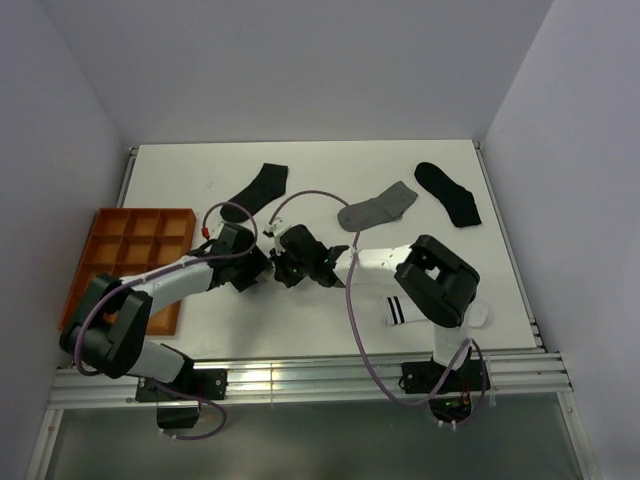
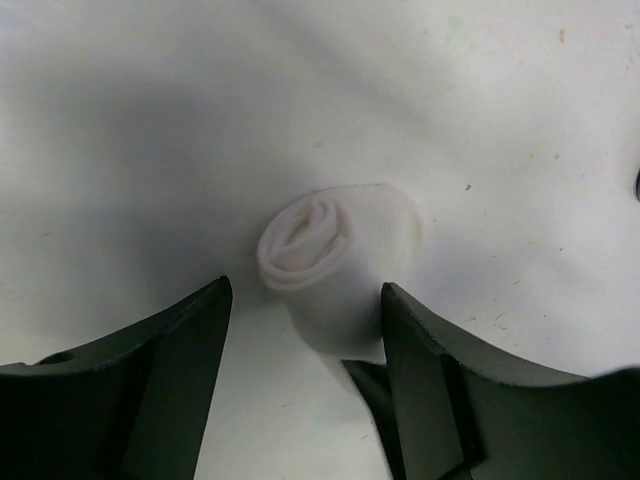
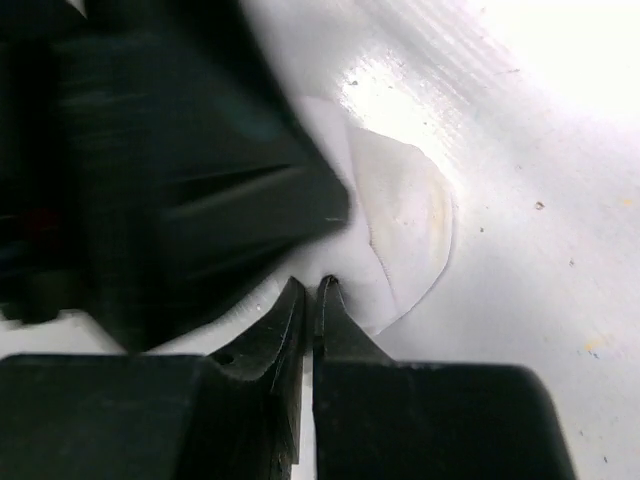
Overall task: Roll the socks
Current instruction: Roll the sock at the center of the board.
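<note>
**A:** Where is the white sock?

**B:** The white sock (image 2: 335,245) lies on the surface (image 1: 330,160) as a small rolled bundle, its spiral end turned toward the left wrist camera. From above it cannot be seen. The two grippers meet over that spot, near the middle of the surface.

**A:** And the left gripper?

**B:** The left gripper (image 2: 305,290) straddles the roll with its jaws apart. One finger stands clear of the roll, with bare surface showing between them. The other sits right against the roll's lower end, though I cannot tell whether it touches.

**A:** The right one?

**B:** The right gripper (image 3: 312,285) has its jaws together, with the tips at the near edge of the white cloth. I cannot tell whether a fold is caught between them. The dark blur filling the left of that view is the other gripper.

**A:** What else is there?

**B:** A grey sock (image 1: 378,208) lies flat beyond the grippers. A black sock (image 1: 262,185) lies to its left and a second black sock (image 1: 448,192) to its right. A striped sock (image 1: 397,310), white with black bands, lies partly under the right arm. An orange tray (image 1: 125,232) with compartments sits at the left edge, with the left arm crossing over its near part.
</note>
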Robot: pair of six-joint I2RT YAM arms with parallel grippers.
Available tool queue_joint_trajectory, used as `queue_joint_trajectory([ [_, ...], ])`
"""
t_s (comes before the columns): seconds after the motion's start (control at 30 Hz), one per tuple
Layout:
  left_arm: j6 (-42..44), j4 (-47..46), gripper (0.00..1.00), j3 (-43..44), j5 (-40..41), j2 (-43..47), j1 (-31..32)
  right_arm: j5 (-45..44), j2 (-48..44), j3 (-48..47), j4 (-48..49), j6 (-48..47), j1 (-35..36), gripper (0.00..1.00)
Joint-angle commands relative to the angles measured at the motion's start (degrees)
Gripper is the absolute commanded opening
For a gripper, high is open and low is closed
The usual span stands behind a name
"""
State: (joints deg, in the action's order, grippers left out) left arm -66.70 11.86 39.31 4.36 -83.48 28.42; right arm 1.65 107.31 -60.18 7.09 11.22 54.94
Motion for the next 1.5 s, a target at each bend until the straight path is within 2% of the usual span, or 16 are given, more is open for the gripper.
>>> queue_joint_trajectory([
  [0.0, -0.2, 3.5, 0.68, -4.4, 1.8, 3.7, -1.9, 12.8, 5.5, -2.4, -16.7, 2.3, -2.9, 0.00],
  [0.27, -3.3, 0.2, 0.69, -11.1, 3.2, 12.9, -2.8, 25.6, 12.0, -14.3, -27.8, 6.6, -6.3, 0.00],
  [0.57, -7.6, -1.0, 0.73, -17.1, 6.4, 22.4, -2.8, 32.7, 15.1, -17.0, -30.0, 14.3, -9.1, 0.00],
  [0.73, -8.3, -3.4, 0.76, -19.2, 5.2, 27.0, -2.7, 36.2, 15.6, -14.7, -26.5, 18.6, -10.2, 0.00],
  [0.9, -10.0, -5.8, 0.75, -21.3, 3.6, 27.8, -1.6, 38.8, 15.5, -12.5, -22.0, 22.8, -11.1, 0.00],
  [1.17, -14.1, -11.3, 0.71, -22.5, 4.0, 23.5, 4.1, 41.2, 15.6, -8.6, -14.8, 29.7, -11.6, 0.00],
  [1.47, -14.6, -13.6, 0.69, -23.6, 5.0, 19.9, 5.6, 42.1, 15.6, -3.0, -7.5, 37.0, -13.5, 0.00],
])
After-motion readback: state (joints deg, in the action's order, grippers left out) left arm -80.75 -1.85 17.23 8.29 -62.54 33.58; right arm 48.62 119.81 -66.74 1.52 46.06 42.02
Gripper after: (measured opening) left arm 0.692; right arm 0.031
